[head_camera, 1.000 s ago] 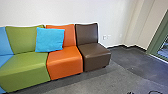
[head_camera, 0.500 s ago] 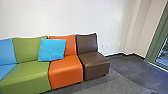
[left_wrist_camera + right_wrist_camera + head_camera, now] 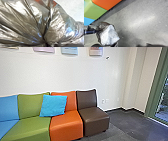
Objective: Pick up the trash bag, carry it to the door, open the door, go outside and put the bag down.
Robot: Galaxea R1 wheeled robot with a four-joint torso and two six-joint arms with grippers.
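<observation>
- A trash bag (image 3: 109,35), its gathered top pinched by the robot's left gripper (image 3: 97,31), is in front of a multicolored sofa's (image 3: 66,125) front edge.
- A blue pillow (image 3: 53,105) leans across neighboring green and orange backrests.
- Right gripper: cannot tell whether spread or pressed together.

You log four seats (image 3: 94,118), one cushion (image 3: 53,106), four wall posters (image 3: 69,50) and one trash bag (image 3: 109,35).

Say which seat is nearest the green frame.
The brown seat, which ends the row on that side; the orange seat, green seat and blue seat are all farther off.
</observation>
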